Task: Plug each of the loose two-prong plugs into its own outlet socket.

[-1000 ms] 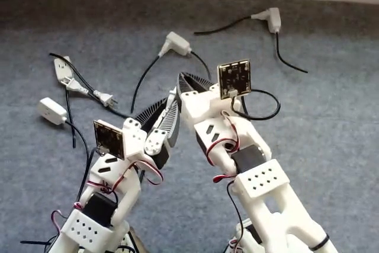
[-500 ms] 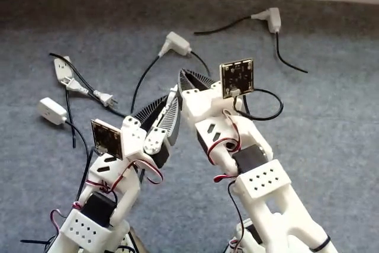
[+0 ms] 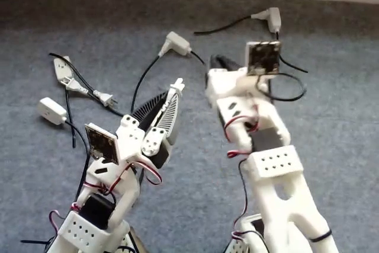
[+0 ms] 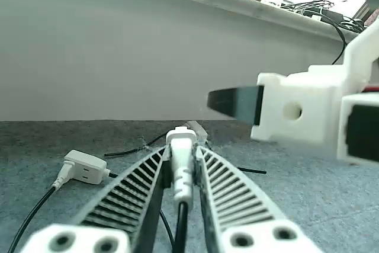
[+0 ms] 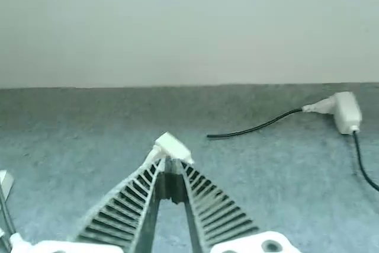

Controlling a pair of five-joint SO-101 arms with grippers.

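My left gripper (image 3: 172, 96) is shut on a white plug (image 3: 177, 86) with a black cord, held level above the carpet; in the left wrist view the plug (image 4: 180, 167) sits between the ribbed fingers (image 4: 133, 191). My right gripper (image 3: 215, 59) hangs to its right and farther back, shut with nothing in it (image 5: 172, 169). A white socket block (image 3: 176, 44) on a black cord lies on the carpet beyond both, also seen as the socket block (image 5: 172, 144) past the right fingertips. Another white socket block (image 3: 270, 18) lies at the back right.
On the left of the grey carpet lie a white two-prong plug (image 3: 105, 97), a white strip piece (image 3: 61, 68) and a white adapter (image 3: 51, 111), tangled with black cords. A black cord loops beside the right arm (image 3: 293, 93). A pale wall edges the back.
The right arm has swung to the right and toward the back, away from the left gripper. The left arm has hardly shifted and still holds the white plug.
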